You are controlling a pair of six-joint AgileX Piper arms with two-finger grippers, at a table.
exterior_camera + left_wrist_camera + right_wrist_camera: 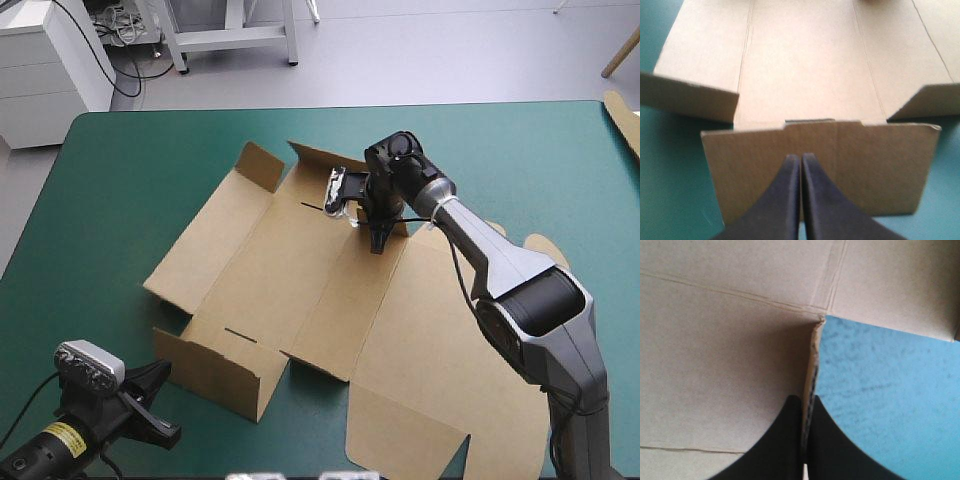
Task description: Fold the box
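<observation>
Both sets of fingers are pressed together. The right gripper (378, 243) stands at the far edge of the box (300, 280), pinching an upright flap (813, 360) whose board edge runs between its fingers. The left gripper (160, 400) grips nothing and sits just off the box's near-left corner, pointing at the raised near wall (830, 165). The box lies mid-tabletop (130, 170), mostly flat. Being nearer, the left arm seems the one to push that wall.

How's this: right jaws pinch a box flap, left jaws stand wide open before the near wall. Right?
Wrong on one thing: the left jaws are shut, tips meeting, before the box wall; the left wrist view shows it. The rest stands.
</observation>
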